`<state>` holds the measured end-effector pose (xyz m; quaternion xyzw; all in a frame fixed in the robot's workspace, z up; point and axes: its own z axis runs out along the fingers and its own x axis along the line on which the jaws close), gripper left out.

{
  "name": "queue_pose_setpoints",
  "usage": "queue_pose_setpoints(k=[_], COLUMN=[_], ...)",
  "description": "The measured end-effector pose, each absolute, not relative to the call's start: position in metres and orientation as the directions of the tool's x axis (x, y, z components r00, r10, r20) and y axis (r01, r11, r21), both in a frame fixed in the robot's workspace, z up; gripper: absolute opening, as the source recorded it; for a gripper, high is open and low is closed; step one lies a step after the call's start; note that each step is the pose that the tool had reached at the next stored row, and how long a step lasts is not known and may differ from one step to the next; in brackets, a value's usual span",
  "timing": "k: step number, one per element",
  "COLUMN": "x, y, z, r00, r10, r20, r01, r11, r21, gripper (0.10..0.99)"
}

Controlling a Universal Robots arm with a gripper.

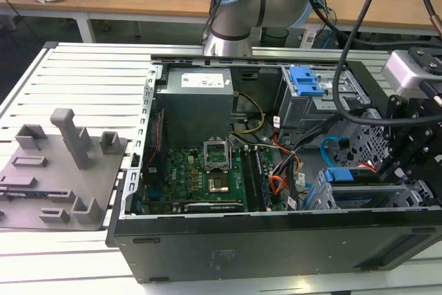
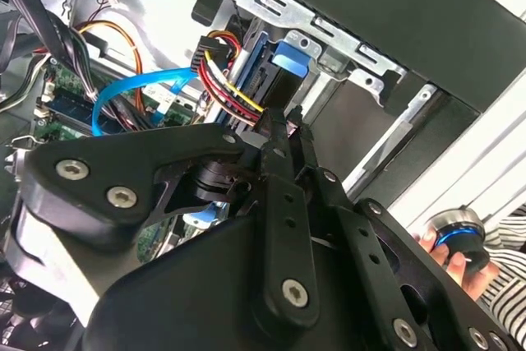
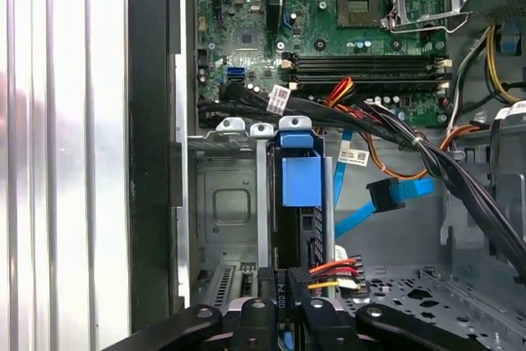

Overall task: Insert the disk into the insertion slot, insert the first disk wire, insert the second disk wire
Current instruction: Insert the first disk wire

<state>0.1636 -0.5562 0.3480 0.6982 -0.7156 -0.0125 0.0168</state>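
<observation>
The disk [image 3: 297,182], framed in its blue carrier, stands inside the grey perforated insertion slot [image 3: 223,203]; in the exterior view the disk [image 1: 338,175] sits in the slot [image 1: 366,197] at the case's right end. My gripper [image 3: 286,308] is shut on the black plug of the first disk wire [image 3: 333,273], a red-yellow-orange bundle, right at the disk's near end. Whether the plug is seated I cannot tell. In the second wrist view the gripper [image 2: 278,125] meets the same bundle [image 2: 220,67]. The second disk wire [image 3: 386,196], light blue with a dark plug, hangs loose beside the slot.
The open computer case [image 1: 276,240] lies on a slatted table, with the motherboard [image 1: 197,174] to the exterior view's left of the slot. Black cable bundles [image 3: 427,154] cross above the disk. A taller bay with a blue latch [image 1: 306,81] stands behind. A hand [image 2: 460,256] holds a round knob outside the case.
</observation>
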Motion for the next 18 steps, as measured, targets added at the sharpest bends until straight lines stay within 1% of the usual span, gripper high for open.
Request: queue_pose_setpoints(k=[6, 11, 18], x=[0.164, 0.164, 0.165], y=[-0.556, -0.546, -0.544], z=[0.346, 0.346, 0.343], r00=[-0.025, -0.025, -0.025], r10=[-1.000, -0.999, -0.999], r20=[0.005, -0.033, -0.039], r01=[-0.999, -0.999, -0.999], r11=[0.025, 0.023, 0.023], r21=[0.041, 0.042, 0.042], gripper=[0.176, 0.176, 0.176])
